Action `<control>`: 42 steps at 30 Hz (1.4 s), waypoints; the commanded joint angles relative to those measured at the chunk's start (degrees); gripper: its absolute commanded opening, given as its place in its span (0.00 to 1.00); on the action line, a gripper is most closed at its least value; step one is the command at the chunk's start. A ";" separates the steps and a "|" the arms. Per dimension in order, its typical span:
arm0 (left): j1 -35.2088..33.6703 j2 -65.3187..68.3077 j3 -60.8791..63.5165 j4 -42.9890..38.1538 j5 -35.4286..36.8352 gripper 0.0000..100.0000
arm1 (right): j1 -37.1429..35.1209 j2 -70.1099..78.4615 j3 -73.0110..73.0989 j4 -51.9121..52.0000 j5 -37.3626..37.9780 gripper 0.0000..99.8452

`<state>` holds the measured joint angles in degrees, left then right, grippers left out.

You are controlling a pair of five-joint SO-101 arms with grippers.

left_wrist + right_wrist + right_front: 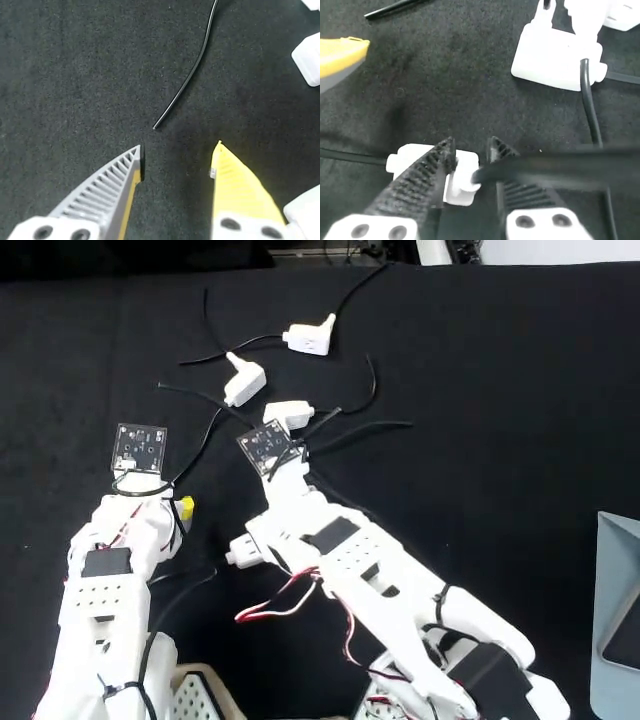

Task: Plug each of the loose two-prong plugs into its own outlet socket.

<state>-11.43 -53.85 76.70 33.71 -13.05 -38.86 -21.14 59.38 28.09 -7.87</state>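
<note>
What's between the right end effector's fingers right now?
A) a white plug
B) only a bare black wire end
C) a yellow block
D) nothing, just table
A: in the right wrist view the white plug sits between the two dark fingers of the right end effector.

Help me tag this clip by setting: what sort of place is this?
Probably a robotics lab bench: two white arms side by side at a black-clothed table, with loose plugs and cords laid out on it.
</note>
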 commanded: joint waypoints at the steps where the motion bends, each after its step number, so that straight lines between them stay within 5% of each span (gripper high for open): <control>1: -0.31 -0.97 -0.40 -1.32 0.44 0.23 | 0.53 -1.01 -2.68 1.67 0.18 0.09; 30: 1.19 -0.79 -0.31 -1.32 0.18 0.23 | 0.53 -6.99 -5.32 12.31 0.09 0.09; 42: 1.19 -0.79 -0.22 -1.32 0.18 0.23 | -2.02 -6.37 -4.79 12.04 2.20 0.01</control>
<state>-10.81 -53.85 76.70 33.71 -13.05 -39.12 -26.51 57.36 40.04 -7.87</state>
